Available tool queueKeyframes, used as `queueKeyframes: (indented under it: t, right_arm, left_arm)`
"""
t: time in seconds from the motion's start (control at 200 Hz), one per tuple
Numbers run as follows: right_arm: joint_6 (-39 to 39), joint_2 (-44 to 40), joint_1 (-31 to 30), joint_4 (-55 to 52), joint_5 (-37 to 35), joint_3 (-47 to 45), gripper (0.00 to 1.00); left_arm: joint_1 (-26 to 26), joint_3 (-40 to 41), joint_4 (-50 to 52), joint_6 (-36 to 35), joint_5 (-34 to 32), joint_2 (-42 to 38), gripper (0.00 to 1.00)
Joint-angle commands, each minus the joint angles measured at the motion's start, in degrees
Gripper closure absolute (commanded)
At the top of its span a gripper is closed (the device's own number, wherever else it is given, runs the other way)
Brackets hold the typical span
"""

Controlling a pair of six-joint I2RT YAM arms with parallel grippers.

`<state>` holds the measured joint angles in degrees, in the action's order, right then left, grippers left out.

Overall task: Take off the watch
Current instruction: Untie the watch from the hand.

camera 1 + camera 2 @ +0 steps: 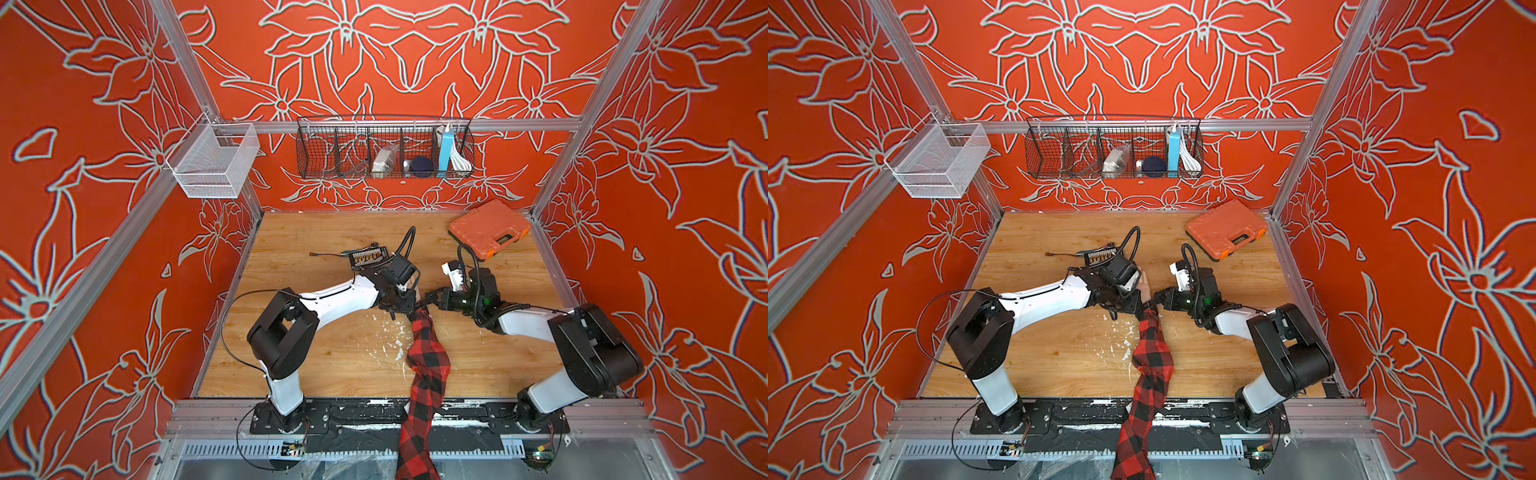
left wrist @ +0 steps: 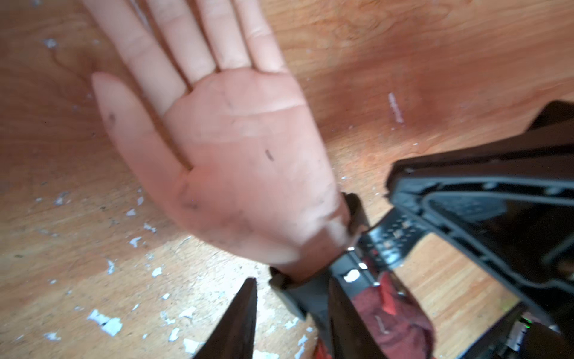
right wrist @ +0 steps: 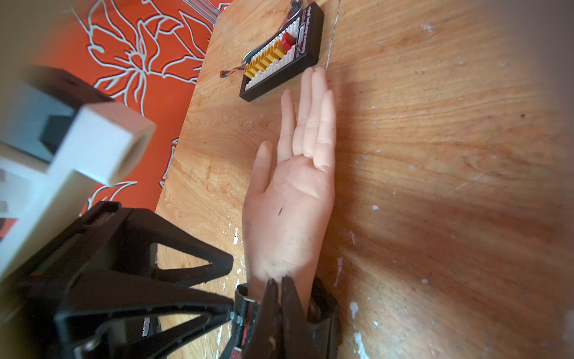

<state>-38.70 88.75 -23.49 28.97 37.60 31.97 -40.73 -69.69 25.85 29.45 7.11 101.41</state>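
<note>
A mannequin hand (image 2: 236,149) lies palm up on the wooden table, its arm in a red-and-black plaid sleeve (image 1: 428,357). The watch (image 2: 302,295) is strapped round the wrist; only its black strap and buckle (image 3: 245,300) show. My left gripper (image 2: 293,279) is open, one finger on each side of the strap, with a gap on one side. From the opposite side my right gripper (image 3: 279,281) is shut, its tips together over the wrist at the strap. I cannot tell whether it pinches the strap. In both top views the two grippers (image 1: 405,309) (image 1: 1156,297) meet at the wrist and hide the watch.
A flat black board with coloured connectors (image 1: 368,257) lies just beyond the fingertips. An orange tool case (image 1: 490,228) sits at the back right. A black wire basket (image 1: 384,147) and a white mesh basket (image 1: 212,162) hang on the frame. White flecks dot the table.
</note>
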Motion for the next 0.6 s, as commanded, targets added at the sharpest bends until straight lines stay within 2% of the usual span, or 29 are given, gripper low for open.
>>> queueKeyframes:
  t: [0.0, 0.285, 0.425, 0.48, 0.596]
  right_arm:
    - [0.6, -0.5, 0.3, -2.9, -0.9, -0.9, 1.00]
    - [0.4, -1.5, 0.3, -4.5, -0.4, -0.1, 1.00]
    - [-0.4, -2.9, 0.3, -6.6, 0.5, 1.0, 0.60]
    - [-0.7, -3.4, 0.3, -7.8, 1.1, 1.6, 0.52]
    - [-2.1, -4.8, 0.3, -10.9, 3.5, 3.1, 0.42]
  left_arm:
    - [-0.1, 0.9, 2.1, -0.1, -1.2, -0.9, 0.61]
    - [-0.1, 0.9, 2.0, -2.0, -2.5, -3.3, 0.61]
    - [-0.1, 0.7, 2.4, -2.6, -3.1, -3.6, 0.60]
    - [0.0, 0.9, 2.2, -2.5, -3.0, -3.6, 0.61]
    - [0.0, 1.6, 1.8, -2.2, -3.3, -3.7, 0.61]
